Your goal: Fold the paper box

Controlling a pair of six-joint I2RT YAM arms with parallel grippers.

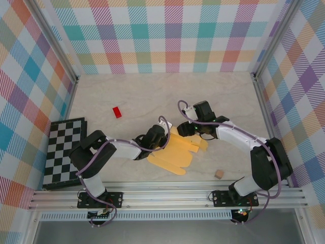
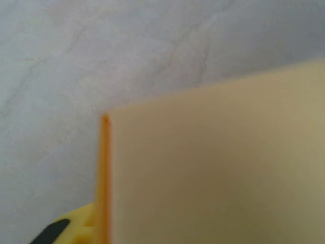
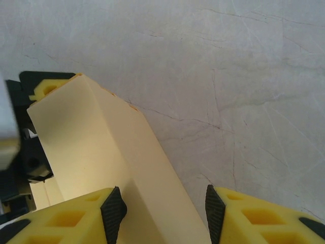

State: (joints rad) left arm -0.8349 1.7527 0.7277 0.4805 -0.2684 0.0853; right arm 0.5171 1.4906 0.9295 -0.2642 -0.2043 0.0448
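Observation:
The paper box (image 1: 175, 152) is a yellow-orange die-cut sheet lying at the table's near middle, with its scalloped flaps (image 1: 199, 145) to the right. My left gripper (image 1: 163, 138) is at the sheet's upper left corner. In the left wrist view a raised pale panel (image 2: 213, 168) stands close in front of the camera, one yellow finger (image 2: 71, 230) beside its orange edge; the grip is hidden. My right gripper (image 1: 184, 128) is at the sheet's top edge. Its jaws (image 3: 163, 209) stand open, astride a folded-up panel (image 3: 101, 147) without pinching it.
A small red block (image 1: 117, 112) lies to the back left and a tiny tan cube (image 1: 219, 174) to the front right. A checkerboard (image 1: 63, 152) sits at the left. Plaid walls enclose the table, and a metal rail (image 1: 167, 195) runs along the near edge.

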